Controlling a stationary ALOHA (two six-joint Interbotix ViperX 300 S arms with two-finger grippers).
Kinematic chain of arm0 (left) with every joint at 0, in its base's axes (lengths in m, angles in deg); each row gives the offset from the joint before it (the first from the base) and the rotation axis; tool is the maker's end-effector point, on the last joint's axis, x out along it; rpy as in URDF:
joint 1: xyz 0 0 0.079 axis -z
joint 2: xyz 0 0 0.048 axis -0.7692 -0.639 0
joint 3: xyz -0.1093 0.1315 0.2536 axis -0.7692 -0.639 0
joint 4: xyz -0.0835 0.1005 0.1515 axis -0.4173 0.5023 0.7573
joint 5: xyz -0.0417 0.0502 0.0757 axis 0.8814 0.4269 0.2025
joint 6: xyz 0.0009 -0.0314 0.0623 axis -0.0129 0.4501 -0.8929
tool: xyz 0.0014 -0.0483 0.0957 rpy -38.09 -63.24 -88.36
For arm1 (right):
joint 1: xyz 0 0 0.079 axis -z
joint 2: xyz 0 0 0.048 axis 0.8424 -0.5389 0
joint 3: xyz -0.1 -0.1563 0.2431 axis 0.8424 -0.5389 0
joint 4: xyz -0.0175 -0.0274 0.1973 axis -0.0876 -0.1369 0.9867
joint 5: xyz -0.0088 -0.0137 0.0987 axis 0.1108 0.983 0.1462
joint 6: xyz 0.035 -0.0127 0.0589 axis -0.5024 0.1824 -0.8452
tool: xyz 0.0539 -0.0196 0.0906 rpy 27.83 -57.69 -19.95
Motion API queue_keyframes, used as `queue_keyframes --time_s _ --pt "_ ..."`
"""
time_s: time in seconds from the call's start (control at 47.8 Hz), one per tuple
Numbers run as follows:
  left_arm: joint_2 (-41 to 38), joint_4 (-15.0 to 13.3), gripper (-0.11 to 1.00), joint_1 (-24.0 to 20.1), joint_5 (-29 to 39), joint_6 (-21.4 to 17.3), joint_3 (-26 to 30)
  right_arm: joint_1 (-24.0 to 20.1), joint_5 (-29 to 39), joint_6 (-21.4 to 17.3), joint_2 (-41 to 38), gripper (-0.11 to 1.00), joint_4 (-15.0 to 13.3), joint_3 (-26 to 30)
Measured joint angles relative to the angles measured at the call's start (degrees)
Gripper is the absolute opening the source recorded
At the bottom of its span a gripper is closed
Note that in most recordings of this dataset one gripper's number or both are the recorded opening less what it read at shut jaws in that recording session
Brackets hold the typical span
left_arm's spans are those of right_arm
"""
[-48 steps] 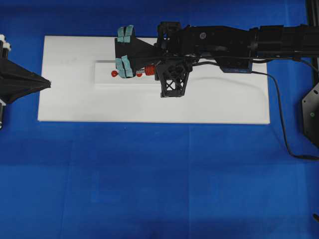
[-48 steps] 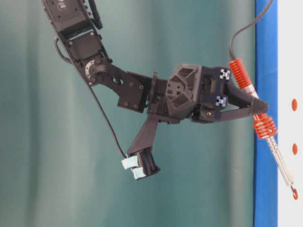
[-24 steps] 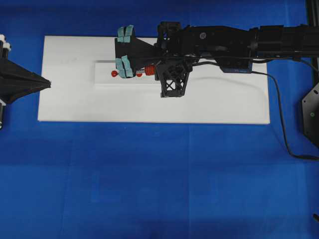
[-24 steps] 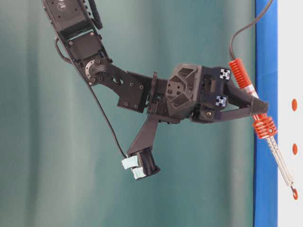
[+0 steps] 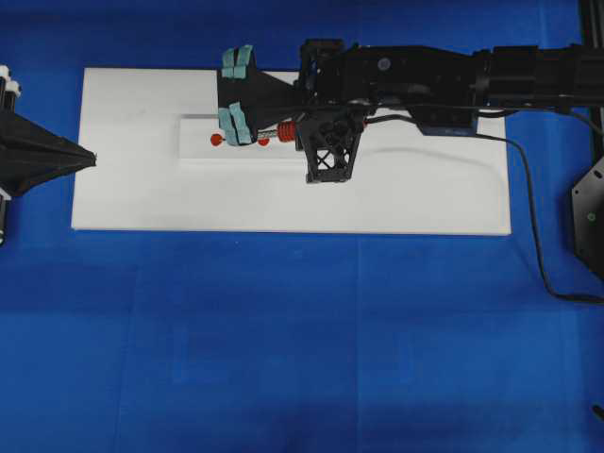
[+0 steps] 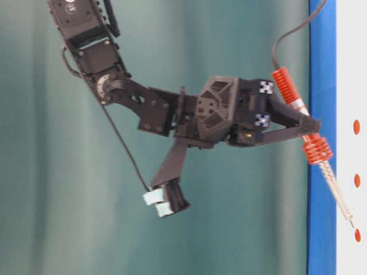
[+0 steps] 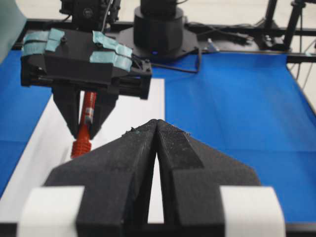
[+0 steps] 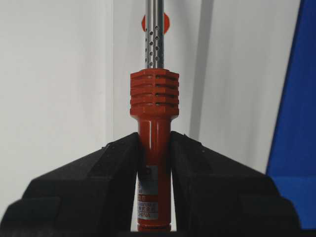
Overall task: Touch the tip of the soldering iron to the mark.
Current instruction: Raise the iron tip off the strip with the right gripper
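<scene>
- Blue cloth covered the table (image 5: 302,330), and on it lay a white board (image 5: 425,198) carrying a smaller raised white strip (image 5: 203,151) with red marks on it.
- Right gripper (image 8: 154,148) pinched the iron (image 8: 153,163) by its red handle, jaws pressed to either side just below the ribbed collar; holding it that far back left the whole metal shaft free to reach forward.
- From the right wrist view, the perforated shaft (image 8: 154,39) ran straight up across a red mark (image 8: 164,22), so the tip lay beyond that mark.
- At table level, the iron (image 6: 309,140) slanted toward the board, its cord (image 6: 289,26) trailing away behind, and the tip (image 6: 351,222) sat just beside a red mark (image 6: 358,235); I could not tell whether they touched.
- Right arm reached in from the right side of the overhead view, stretched long over the board, wrist bent so the gripper (image 5: 253,127) angled down at the strip.
- Left gripper (image 7: 157,148) was parked at the board's left edge, jaws pressed together on nothing, likely kept clear of the work.
</scene>
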Motion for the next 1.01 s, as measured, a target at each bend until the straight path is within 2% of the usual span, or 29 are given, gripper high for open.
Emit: queue_keyframes --time_s 0.607,1.005 --pt "-0.09 0.00 0.00 -0.09 0.00 0.09 0.00 -0.09 8.70 -0.26 9.84 0.07 -1.05 5.19" --pt "-0.09 0.00 0.00 0.00 0.00 0.09 0.00 -0.09 10.55 -0.35 10.63 0.07 -1.32 6.06"
